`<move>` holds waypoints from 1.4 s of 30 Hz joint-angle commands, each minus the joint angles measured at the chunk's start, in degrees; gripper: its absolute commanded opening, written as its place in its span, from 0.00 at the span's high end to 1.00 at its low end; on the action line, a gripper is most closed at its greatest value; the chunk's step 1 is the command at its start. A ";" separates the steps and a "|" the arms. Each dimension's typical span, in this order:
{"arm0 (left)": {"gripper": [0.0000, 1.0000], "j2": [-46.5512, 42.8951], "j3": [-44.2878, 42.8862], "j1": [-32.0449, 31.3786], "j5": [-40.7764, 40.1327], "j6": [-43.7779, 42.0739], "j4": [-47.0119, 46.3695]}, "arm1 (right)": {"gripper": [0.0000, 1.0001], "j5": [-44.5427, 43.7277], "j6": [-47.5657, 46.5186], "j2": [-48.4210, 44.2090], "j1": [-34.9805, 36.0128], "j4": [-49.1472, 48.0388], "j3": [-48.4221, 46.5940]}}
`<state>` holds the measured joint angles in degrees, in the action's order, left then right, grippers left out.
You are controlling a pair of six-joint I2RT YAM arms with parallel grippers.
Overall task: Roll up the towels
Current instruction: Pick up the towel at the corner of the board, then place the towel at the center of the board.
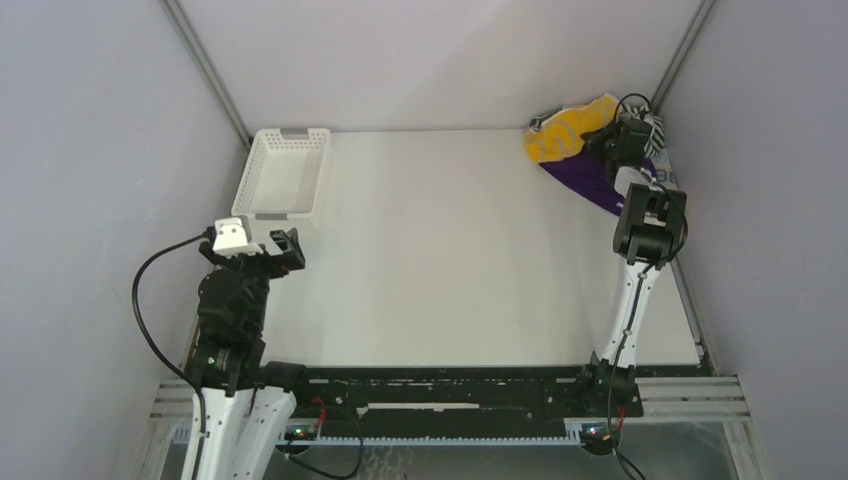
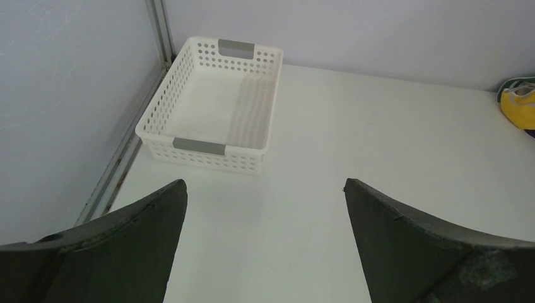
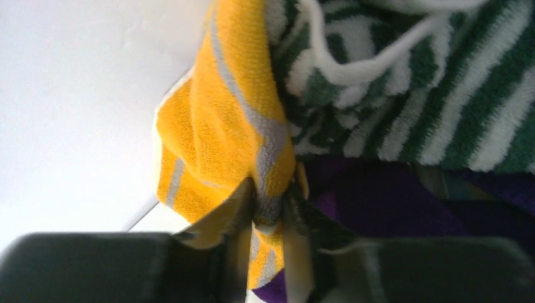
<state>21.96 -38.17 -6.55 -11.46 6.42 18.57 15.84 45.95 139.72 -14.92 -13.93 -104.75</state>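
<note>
A: So, which arm sits nearer the towels [image 1: 570, 140]?

B: Not the left gripper [image 1: 285, 248]. It gapes wide at the near left, well apart from them. The right gripper [image 3: 271, 202] pinches a fold of the yellow towel [image 3: 233, 95], which runs off to the left, touching the purple towel [image 3: 391, 202] and the green striped towel [image 3: 410, 95] in the far right corner.

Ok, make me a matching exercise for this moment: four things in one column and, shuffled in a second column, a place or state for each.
Things
1. yellow towel
2. basket
3. left tool
4. purple towel

Places or states
A. open, holding nothing
B. pinched in the right tool
C. far left corner, nothing inside it
D. far right corner, on the near side of the yellow one

Pairs: 1-B, 2-C, 3-A, 4-D
</note>
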 commanded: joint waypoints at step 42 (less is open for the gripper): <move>0.00 -3.55 -2.75 0.48 18.26 8.24 2.18 | 0.97 -6.81 -13.12 -58.85 42.33 6.02 39.20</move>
<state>15.90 -38.46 -6.31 1.72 9.63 19.79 13.65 33.32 81.62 28.60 -9.15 -77.52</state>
